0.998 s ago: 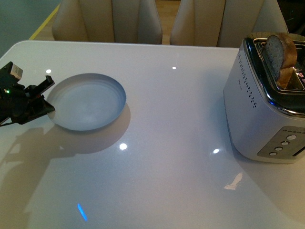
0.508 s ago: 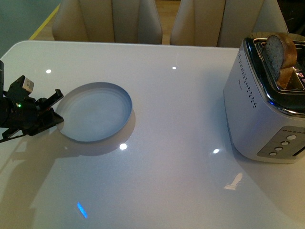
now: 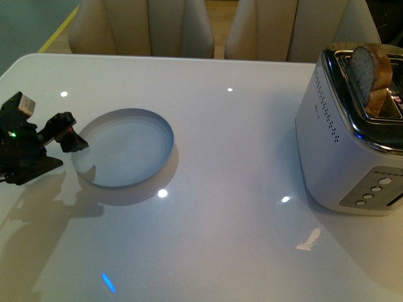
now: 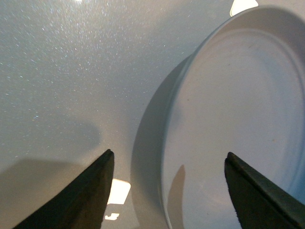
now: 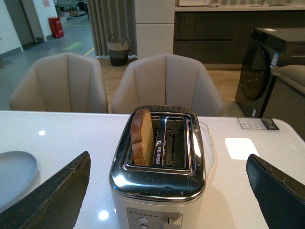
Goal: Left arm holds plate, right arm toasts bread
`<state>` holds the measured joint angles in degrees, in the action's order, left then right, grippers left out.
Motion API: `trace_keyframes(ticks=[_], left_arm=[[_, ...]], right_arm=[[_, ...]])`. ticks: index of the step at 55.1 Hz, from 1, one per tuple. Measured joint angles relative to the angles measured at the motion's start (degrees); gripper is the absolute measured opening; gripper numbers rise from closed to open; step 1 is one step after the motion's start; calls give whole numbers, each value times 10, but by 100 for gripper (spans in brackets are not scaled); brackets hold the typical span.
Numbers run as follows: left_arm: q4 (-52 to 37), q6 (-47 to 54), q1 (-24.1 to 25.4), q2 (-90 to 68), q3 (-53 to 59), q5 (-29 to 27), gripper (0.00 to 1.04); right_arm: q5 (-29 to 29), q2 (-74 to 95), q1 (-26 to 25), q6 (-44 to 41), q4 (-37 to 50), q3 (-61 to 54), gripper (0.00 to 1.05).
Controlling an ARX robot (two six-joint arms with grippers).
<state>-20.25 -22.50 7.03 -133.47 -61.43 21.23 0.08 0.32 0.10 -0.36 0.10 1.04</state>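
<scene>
The left arm [image 3: 28, 141] is showing black, wrapped in dark cable; a yellow-white tag and green light are sitting on it; the right gripper's fingers [image 5: 52, 195] are looking dark, wedge-shaped.

Glossy white table [image 3: 220, 220], brushed-metal toaster [image 3: 327, 151]

Two beige chairs [image 5: 167, 83] behind glossy white table [image 3: 239, 189]
</scene>
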Motion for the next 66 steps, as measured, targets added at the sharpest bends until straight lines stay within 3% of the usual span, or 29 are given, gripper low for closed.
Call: trace_keyframes(ticks=[5,20,29,42,47,53,66], left_arm=[[-6,3,2,71,26,-3,99],[-3,-28,-26,292,107,-39,98],[16,-52,-64,403,133,-99,98],[7,-52,-72,420,140,-113,97],[-206,50,-72,412,218,-198,81],[-356,150,-68,431,297,-213,64],[-393,211,-70,532,413,-212,21]], right_arm=[[0,0,0,0,0,0,96],[0,0,0,0,0,0,96],[0,0,0,0,0,0,96],[0,0,0,0,0,0,96],[-1,0,0,0,0,0,96],[0,0,0,0,0,0,96],[-1,0,0,0,0,0,96]])
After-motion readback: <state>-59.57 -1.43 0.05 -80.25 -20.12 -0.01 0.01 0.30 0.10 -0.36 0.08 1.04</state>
